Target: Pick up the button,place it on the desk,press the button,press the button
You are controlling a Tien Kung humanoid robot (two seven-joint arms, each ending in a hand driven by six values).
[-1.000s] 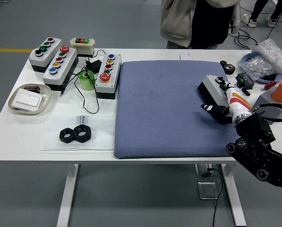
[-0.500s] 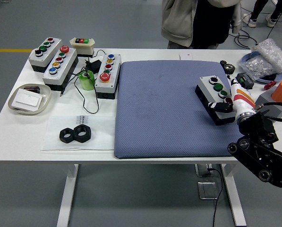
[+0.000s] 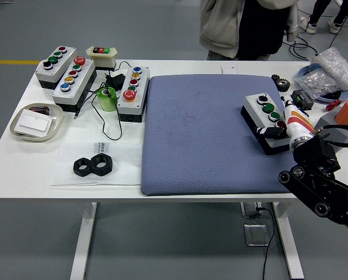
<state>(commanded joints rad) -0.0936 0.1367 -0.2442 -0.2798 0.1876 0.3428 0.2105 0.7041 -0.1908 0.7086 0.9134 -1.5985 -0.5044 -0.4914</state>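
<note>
Button box (image 3: 266, 115): grey lid on a black base, lying flat at the right edge of the blue-grey mat (image 3: 203, 134). Its near right end is partly covered by the right hand (image 3: 284, 123), but a button there can still be made out. Visible on the lid: one dark button at the far end, then two green ones, then a red one beside the hand. The long axis runs from the far left to the near right, buttons facing up.

Right hand: white and orange-red shell, dark fingers (image 3: 269, 132) laid against the box's near end; whether they clasp it or only rest on it cannot be told. The black forearm enters from the lower right corner.

Left arm: out of frame.

Person (image 3: 243, 26): at the far side of the white table (image 3: 22, 163), cut off by the top edge; hands not visible.

Paper sheet (image 3: 101, 163) under two black hex nuts (image 3: 94, 165): carries a small printed mark, too small to read.
</note>
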